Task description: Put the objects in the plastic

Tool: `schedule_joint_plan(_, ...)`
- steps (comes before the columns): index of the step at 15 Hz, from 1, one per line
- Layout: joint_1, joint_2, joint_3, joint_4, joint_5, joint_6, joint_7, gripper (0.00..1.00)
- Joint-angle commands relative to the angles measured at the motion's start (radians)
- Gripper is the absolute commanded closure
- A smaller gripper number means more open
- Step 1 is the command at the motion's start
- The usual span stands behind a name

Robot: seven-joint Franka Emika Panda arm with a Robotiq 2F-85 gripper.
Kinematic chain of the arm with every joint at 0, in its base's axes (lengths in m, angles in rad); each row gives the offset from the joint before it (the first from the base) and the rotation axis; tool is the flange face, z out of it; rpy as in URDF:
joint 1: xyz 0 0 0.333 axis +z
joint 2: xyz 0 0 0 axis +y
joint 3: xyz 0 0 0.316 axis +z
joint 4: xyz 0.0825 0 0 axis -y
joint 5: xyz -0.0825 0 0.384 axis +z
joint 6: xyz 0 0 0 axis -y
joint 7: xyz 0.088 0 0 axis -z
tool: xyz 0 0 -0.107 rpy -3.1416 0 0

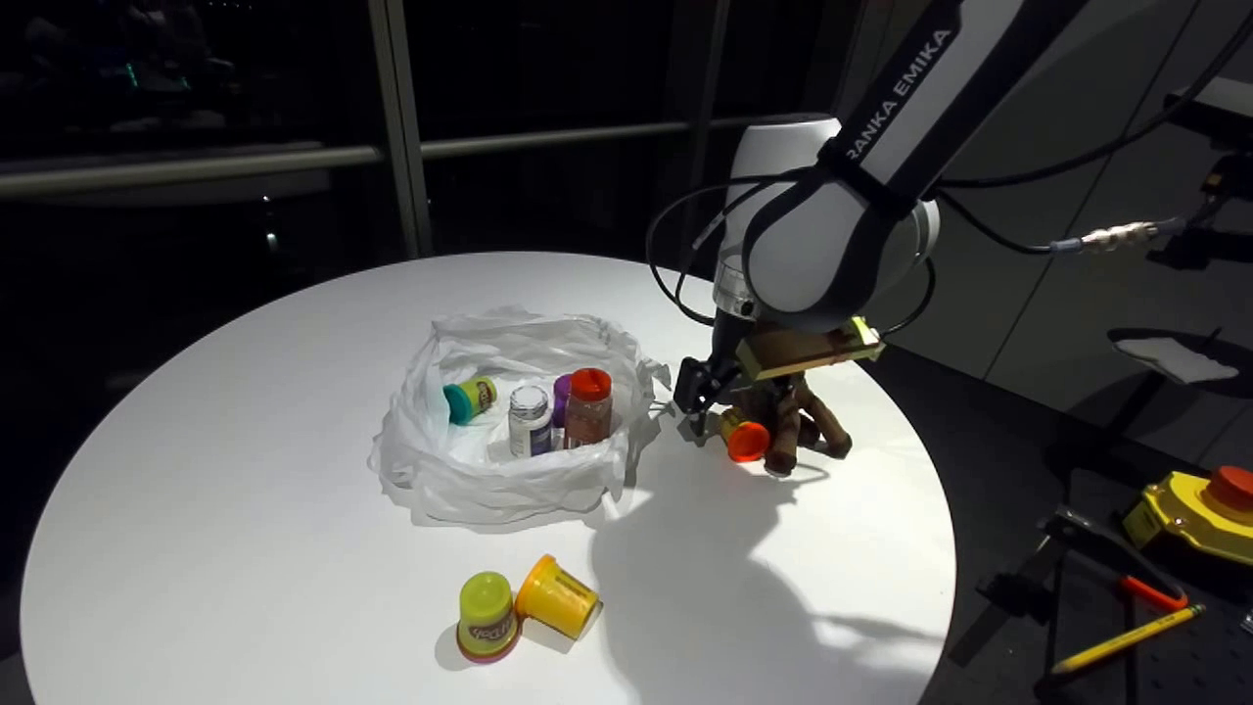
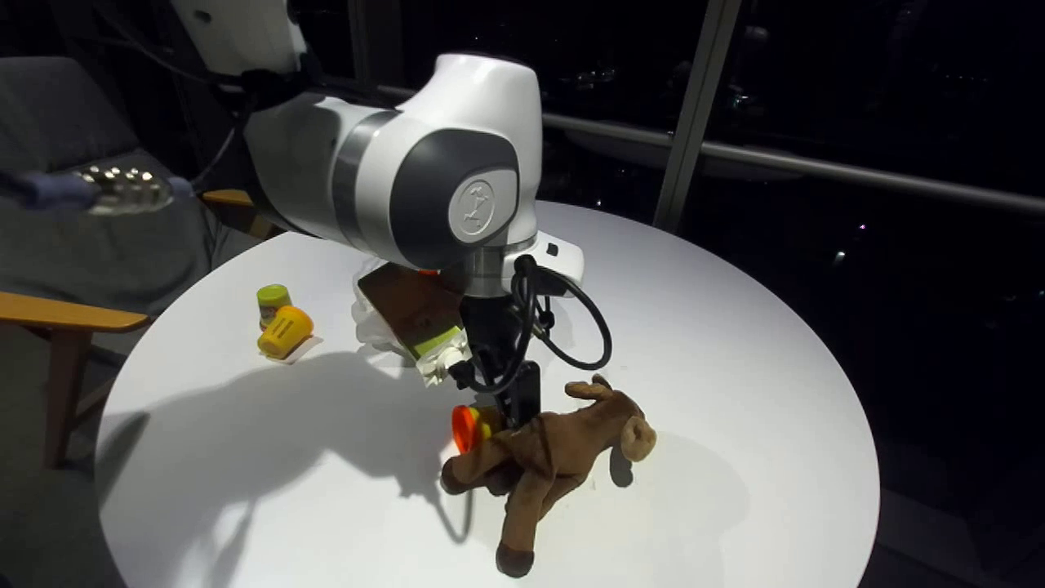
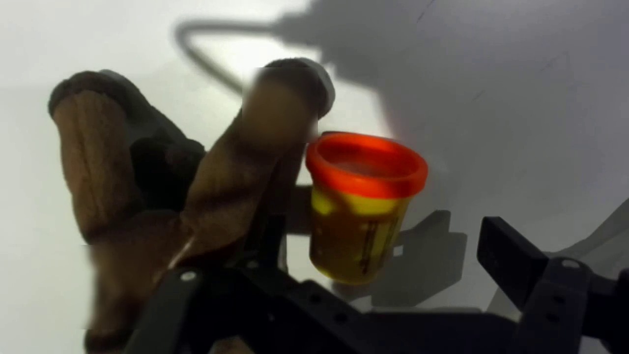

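Has the black two-fingered gripper (image 3: pixel 385 235) spread wide apart and gripping nothing, low over the round white table (image 1: pixel 245 441) near the wrinkled, whitish plastic-film bag (image 1: pixel 494 494). Straddles a yellow plastic tub with an orange-red lid (image 3: pixel 361 216), tipped on its side just outside the bag; seems lined up to squeeze across the round body. Allows a clear gap between the tub and the bag-side fingertip (image 3: pixel 513 260), but has the opposite one in the tight space between the tub and a brown plush animal (image 2: pixel 563 445), sprawled farther from the bag. Cannot tell of any contact with the fur; could well nip a leg along with the tub. Farther out, has the bag's mouth spread broad and its rim slumped low, presumably to take things dropped from above. Shows inside the bag a lime tub with a teal lid (image 1: pixel 475 399) lying on its side, an upright white bottle with a blue label (image 1: pixel 530 426), a reddish see-through jar with a red lid (image 1: pixel 587 416) and a mostly hidden purple object (image 1: pixel 561 397), likely delivered already. Leaves to do, outside the bag on a different side from the plush animal, a yellow-green plastic tub (image 1: pixel 487 615) standing on end and an orange-yellow tub (image 1: pixel 558 597) tipped over just beside it.
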Motion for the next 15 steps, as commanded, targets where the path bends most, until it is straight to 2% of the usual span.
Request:
schedule_joint_plan(1, 0.003, 0.030, -0.008, 0.044, 0.018, -0.026, -0.006, 0.25)
schedule_joint_plan(2, 0.001, 0.030, -0.006, 0.045, 0.020, -0.027, -0.009, 0.26)
schedule_joint_plan(3, 0.002, 0.030, -0.007, 0.045, 0.020, -0.026, -0.008, 0.32)
schedule_joint_plan(6, 0.001, 0.009, -0.004, 0.032, 0.027, -0.027, -0.004, 0.56)
schedule_joint_plan(9, 0.028, -0.042, -0.028, -0.003, 0.015, -0.014, 0.025, 0.80)
schedule_joint_plan(12, 0.073, -0.104, -0.064, -0.025, -0.014, -0.009, 0.056, 0.83)
schedule_joint_plan(15, 0.177, -0.188, -0.135, -0.030, -0.100, 0.011, 0.122, 0.83)
